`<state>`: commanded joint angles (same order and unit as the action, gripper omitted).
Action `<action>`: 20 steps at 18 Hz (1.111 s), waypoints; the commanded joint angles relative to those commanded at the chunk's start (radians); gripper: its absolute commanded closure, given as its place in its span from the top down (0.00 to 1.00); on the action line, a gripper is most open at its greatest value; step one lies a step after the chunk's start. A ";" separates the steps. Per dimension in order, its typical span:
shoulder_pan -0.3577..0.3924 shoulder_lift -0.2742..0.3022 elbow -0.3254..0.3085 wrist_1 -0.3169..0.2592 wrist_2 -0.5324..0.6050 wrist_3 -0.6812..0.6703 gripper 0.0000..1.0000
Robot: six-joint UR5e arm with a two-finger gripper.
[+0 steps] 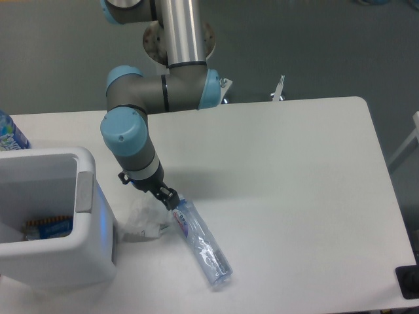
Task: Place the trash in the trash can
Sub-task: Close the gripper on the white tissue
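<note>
The crumpled white tissue wad (144,219) lies on the table right beside the trash can (62,265). The clear crinkled plastic bottle (201,243) lies on its side just right of the wad, its labelled end toward the arm. My gripper (167,197) is low over the table at that upper end of the bottle, at the wad's right edge. Its small dark fingers are wide apart, with nothing held between them. The white bin stands at the front left with a grey patch (84,191) on its rim.
A blue-labelled water bottle (8,133) stands at the far left behind the bin. Some blue and orange packaging (48,227) lies inside the bin. A black object (408,281) sits at the table's front right corner.
</note>
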<state>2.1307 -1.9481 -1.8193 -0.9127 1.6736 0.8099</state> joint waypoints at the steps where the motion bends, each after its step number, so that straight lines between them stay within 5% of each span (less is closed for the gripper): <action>1: -0.005 -0.002 0.001 0.000 0.000 0.000 0.81; 5: -0.009 -0.003 0.006 -0.003 0.002 -0.002 0.51; 9: -0.008 0.002 0.006 -0.005 0.002 -0.008 0.01; 20: -0.002 0.015 0.015 -0.005 -0.014 -0.026 0.00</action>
<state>2.1291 -1.9328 -1.8040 -0.9173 1.6598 0.7839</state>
